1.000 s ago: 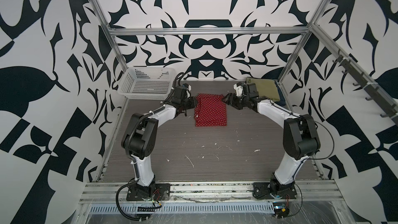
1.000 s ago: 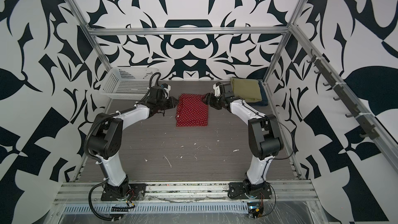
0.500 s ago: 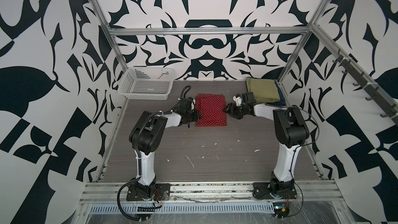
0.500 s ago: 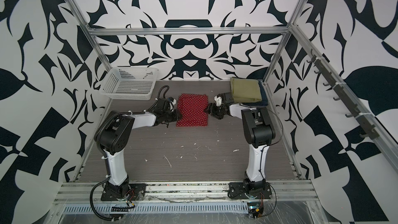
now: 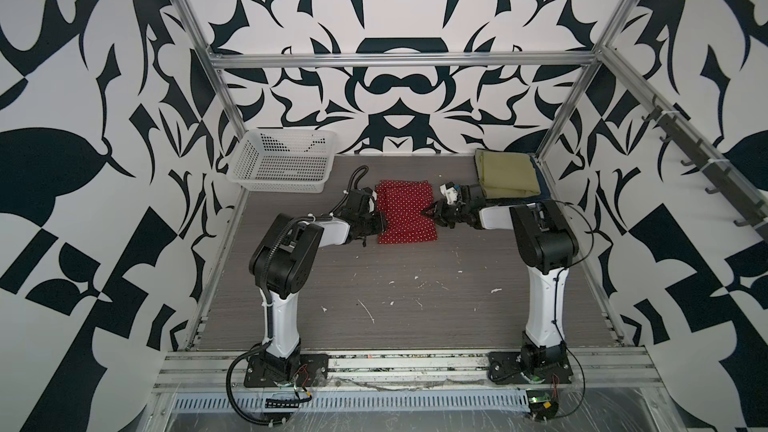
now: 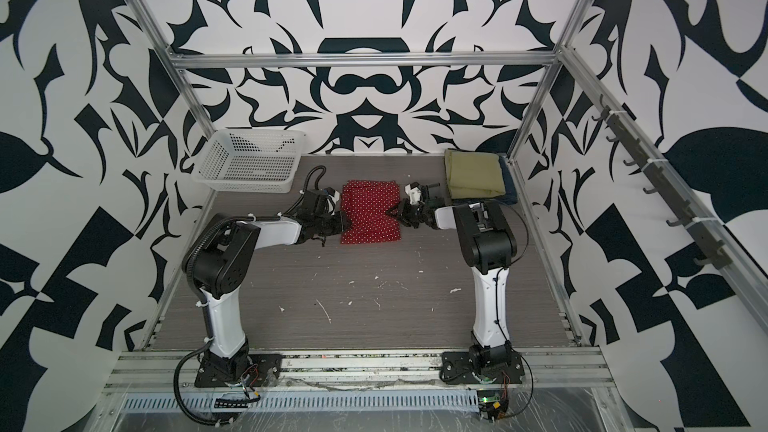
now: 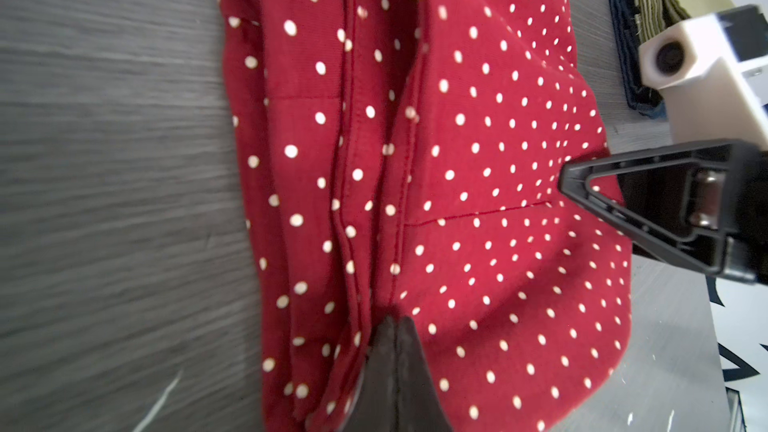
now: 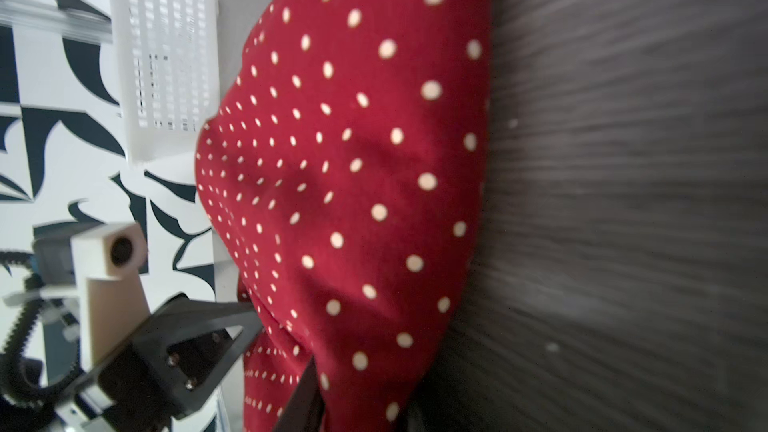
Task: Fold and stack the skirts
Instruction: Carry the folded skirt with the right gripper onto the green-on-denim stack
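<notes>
The red skirt with white polka dots (image 5: 405, 214) (image 6: 370, 216) lies folded on the table at the middle back. My left gripper (image 5: 381, 224) (image 6: 344, 224) sits low at its left edge; in the left wrist view it (image 7: 392, 326) is shut, tips pinching a fold of the red cloth (image 7: 498, 201). My right gripper (image 5: 428, 211) (image 6: 390, 211) meets the right edge. The right wrist view shows it (image 8: 357, 401) still open around bunched red cloth (image 8: 353, 160). The olive-green skirt (image 5: 505, 174) (image 6: 473, 176) lies folded on the dark blue denim skirt (image 5: 540, 184) (image 6: 510, 184) at the back right.
A white perforated basket (image 5: 282, 162) (image 6: 249, 162) stands at the back left, against the wall. Metal frame posts and patterned walls close in the table on three sides. Small white scraps (image 5: 365, 309) dot the grey wood surface in front.
Both grippers slid from the red skirt's far corners toward the front along its side edges and lowered. The right gripper moved in over the cloth's edge, still open; the left one finished closing.
</notes>
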`<control>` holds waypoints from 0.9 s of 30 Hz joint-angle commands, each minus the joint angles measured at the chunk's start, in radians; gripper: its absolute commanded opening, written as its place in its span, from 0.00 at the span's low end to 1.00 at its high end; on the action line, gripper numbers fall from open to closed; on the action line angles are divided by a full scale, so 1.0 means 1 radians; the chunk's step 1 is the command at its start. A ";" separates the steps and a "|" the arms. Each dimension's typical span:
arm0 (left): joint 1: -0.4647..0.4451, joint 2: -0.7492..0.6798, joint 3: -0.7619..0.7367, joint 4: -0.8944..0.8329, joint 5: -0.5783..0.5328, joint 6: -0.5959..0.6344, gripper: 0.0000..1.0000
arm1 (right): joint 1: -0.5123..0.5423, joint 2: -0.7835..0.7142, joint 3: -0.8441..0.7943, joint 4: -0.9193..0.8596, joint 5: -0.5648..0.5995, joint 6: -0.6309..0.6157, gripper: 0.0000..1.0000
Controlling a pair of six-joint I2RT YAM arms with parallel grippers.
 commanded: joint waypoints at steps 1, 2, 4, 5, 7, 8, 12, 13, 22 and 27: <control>0.004 -0.012 -0.035 -0.013 -0.054 -0.022 0.14 | -0.002 -0.036 -0.007 0.042 -0.008 0.009 0.04; 0.004 -0.032 -0.045 -0.008 -0.068 -0.027 0.21 | -0.005 -0.046 0.000 0.021 -0.003 -0.005 0.00; 0.004 -0.086 -0.076 0.016 -0.098 -0.033 0.40 | -0.009 -0.064 0.035 -0.071 0.006 -0.064 0.00; 0.003 -0.125 -0.101 0.032 -0.117 -0.047 0.48 | -0.011 -0.079 0.058 -0.134 0.016 -0.108 0.00; 0.004 -0.211 -0.160 0.078 -0.154 -0.064 0.58 | -0.020 -0.111 0.125 -0.285 0.044 -0.225 0.00; 0.003 -0.267 -0.200 0.112 -0.183 -0.074 0.64 | -0.028 -0.129 0.168 -0.381 0.062 -0.300 0.00; 0.003 -0.437 -0.314 0.170 -0.263 -0.078 1.00 | -0.078 -0.145 0.401 -0.743 0.152 -0.560 0.00; 0.003 -0.468 -0.320 0.155 -0.265 -0.059 0.99 | -0.093 -0.135 0.473 -0.829 0.176 -0.615 0.00; -0.002 -0.511 -0.356 0.113 -0.258 -0.019 0.99 | -0.234 0.101 1.185 -1.301 0.289 -0.807 0.00; -0.002 -0.498 -0.352 0.111 -0.247 -0.017 0.99 | -0.270 0.317 1.680 -1.497 0.299 -0.900 0.00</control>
